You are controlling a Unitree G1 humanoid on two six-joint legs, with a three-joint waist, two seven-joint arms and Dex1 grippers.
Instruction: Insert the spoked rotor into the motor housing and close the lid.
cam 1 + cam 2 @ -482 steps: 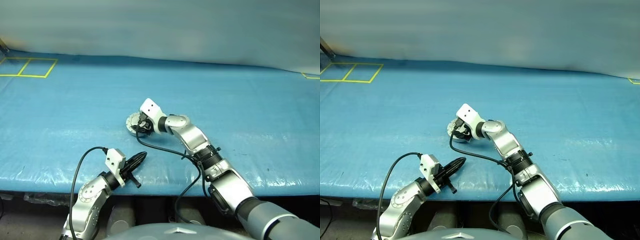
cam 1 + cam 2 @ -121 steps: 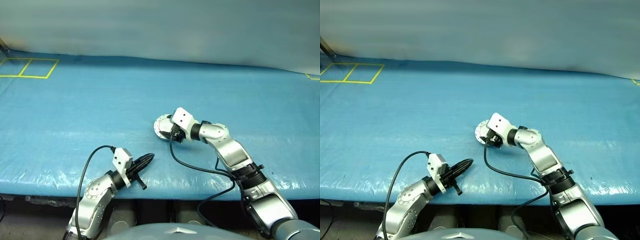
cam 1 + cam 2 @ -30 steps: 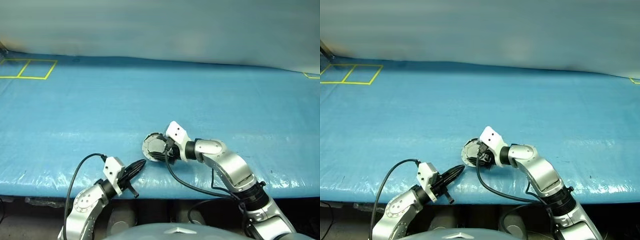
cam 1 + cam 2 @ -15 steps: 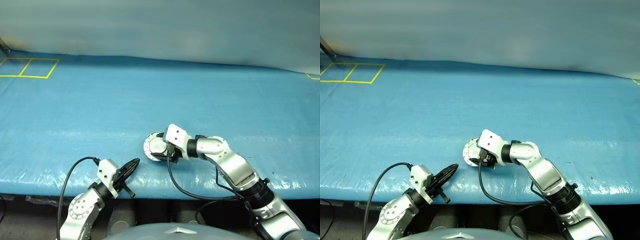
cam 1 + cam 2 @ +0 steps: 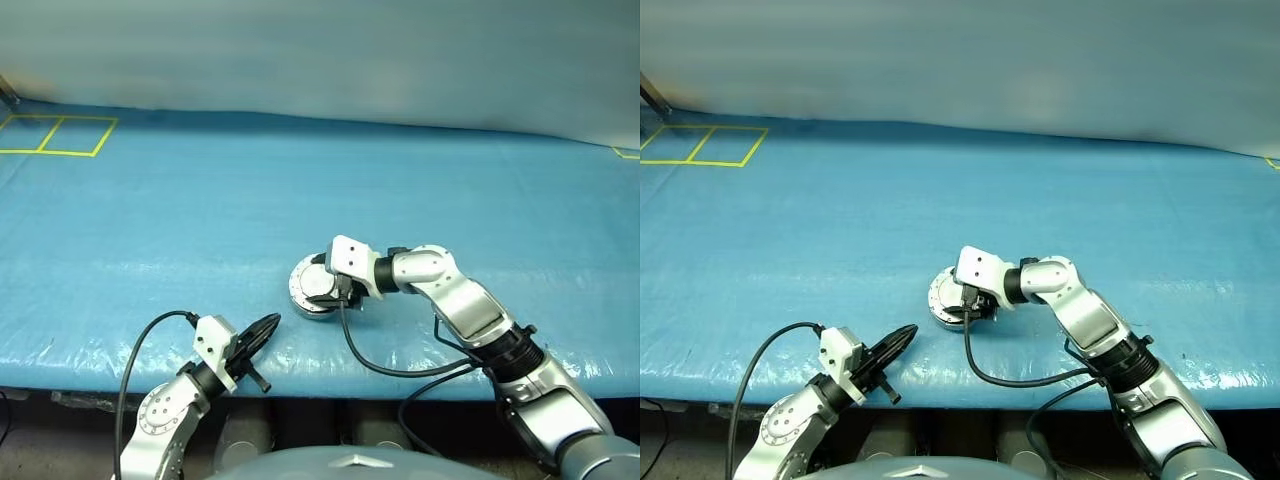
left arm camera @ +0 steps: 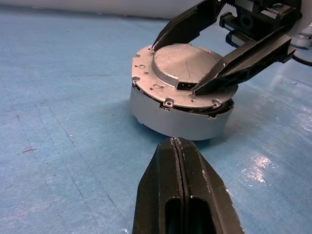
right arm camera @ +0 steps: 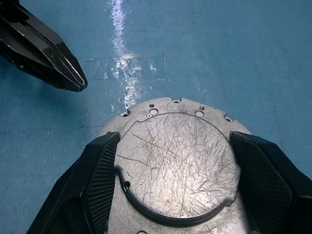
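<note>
Already the lid (image 6: 181, 73) lay face-down on the motor housing (image 6: 161, 114), which sat on the blue table cover (image 5: 150, 220) near its front edge, with the right gripper (image 7: 181, 165) spread wide, its fingers (image 6: 248, 61) straddling the raised centre of the lid, though contact could not be made out. A dark gap showed along the seam, so the lid was probably not fully seated, and an off-centre push could have tilted it or slid the assembly toward the edge. Just short of the housing, the left gripper (image 6: 176, 146) hung clenched and empty, and might have nudged it.
</note>
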